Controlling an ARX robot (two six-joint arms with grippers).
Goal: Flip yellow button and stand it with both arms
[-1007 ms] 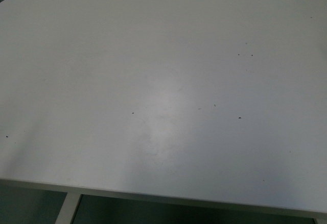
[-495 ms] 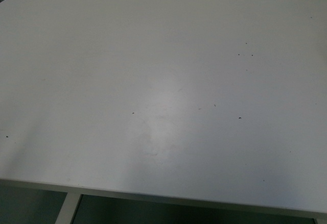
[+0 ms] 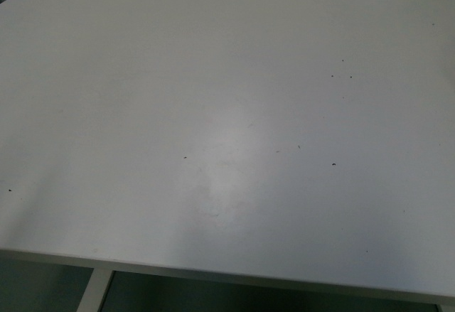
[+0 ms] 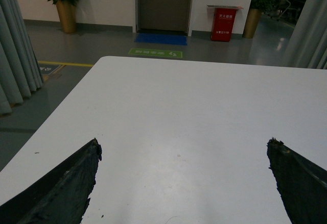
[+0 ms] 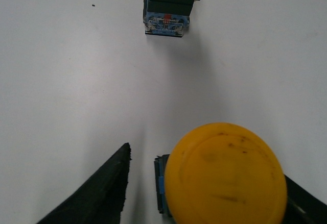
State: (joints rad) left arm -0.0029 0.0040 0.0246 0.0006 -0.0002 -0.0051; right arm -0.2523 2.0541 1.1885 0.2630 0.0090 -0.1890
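Note:
In the right wrist view the yellow button (image 5: 225,175) stands on the white table (image 5: 61,81) with its round yellow cap facing the camera. Its black and bluish body (image 5: 161,183) shows below the cap. My right gripper (image 5: 209,170) is open, with the button between its black fingers (image 5: 97,193); I cannot tell whether they touch it. My left gripper (image 4: 184,142) is open and empty over bare tabletop. The front view shows neither the arms nor the button.
A second switch (image 5: 166,9) with a black and clear-bluish body lies on the table beyond the yellow button, its top cut off by the picture edge. The left wrist view shows the table's far edge (image 4: 204,60), a grey curtain (image 4: 18,50) and a red bin (image 4: 223,24).

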